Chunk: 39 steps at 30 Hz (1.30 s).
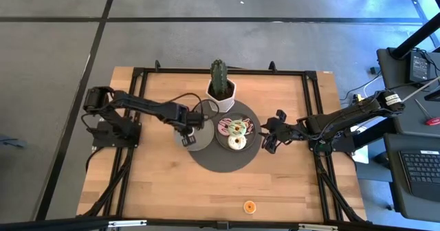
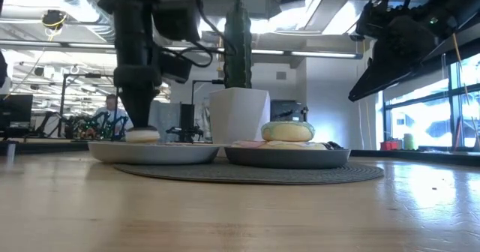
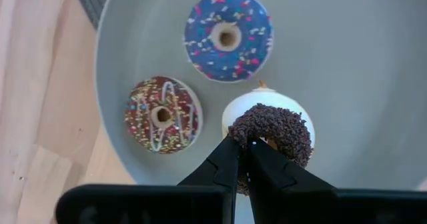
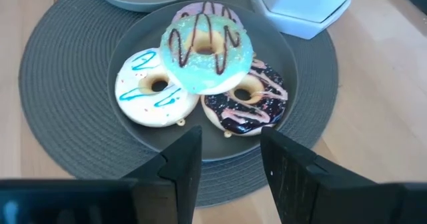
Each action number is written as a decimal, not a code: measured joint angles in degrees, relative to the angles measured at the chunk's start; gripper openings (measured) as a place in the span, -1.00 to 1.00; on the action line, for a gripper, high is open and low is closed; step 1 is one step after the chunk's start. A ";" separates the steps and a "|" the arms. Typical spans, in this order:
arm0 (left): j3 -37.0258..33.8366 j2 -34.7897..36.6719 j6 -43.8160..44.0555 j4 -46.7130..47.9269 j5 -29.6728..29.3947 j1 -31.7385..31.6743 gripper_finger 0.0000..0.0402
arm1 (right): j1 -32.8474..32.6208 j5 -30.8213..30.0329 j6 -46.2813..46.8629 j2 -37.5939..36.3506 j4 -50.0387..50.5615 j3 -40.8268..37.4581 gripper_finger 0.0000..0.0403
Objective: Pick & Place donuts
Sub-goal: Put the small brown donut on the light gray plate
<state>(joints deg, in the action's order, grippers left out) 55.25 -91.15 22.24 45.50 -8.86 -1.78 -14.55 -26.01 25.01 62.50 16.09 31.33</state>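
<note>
Pinched between the left gripper's [image 3: 243, 147] narrowed fingers is the chocolate-sprinkled donut [image 3: 273, 134], held over the left grey plate [image 3: 347, 84], where a blue donut [image 3: 228, 35] and a brown sprinkled donut [image 3: 163, 114] lie beside it. That plate sits on the round dark mat [image 1: 213, 161], touching the right plate [image 4: 280, 57], which carries a green-frosted donut [image 4: 208, 49] stacked on white, dark and pink ones. Just beside the mat, the right gripper [image 4: 230, 157] hangs with fingers partly open, holding nothing. A potted cactus [image 1: 219, 86] stands on the mat's back edge.
</note>
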 joint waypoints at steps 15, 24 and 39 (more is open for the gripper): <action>-0.07 -3.81 0.68 -0.78 1.05 -0.46 -0.93 | 0.00 0.01 -0.17 0.00 0.05 0.00 -0.23; -0.07 -4.52 0.56 -0.44 1.03 -0.37 -0.92 | 0.00 0.01 -0.19 0.00 0.05 0.00 -0.23; -0.07 -4.44 -0.01 -0.35 1.05 -0.37 -0.63 | 0.00 0.06 -0.13 0.00 0.05 0.00 -0.23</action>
<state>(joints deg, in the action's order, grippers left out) 55.18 -95.60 22.23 45.15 -7.82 -2.15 -14.55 -25.96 24.88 62.50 16.14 31.33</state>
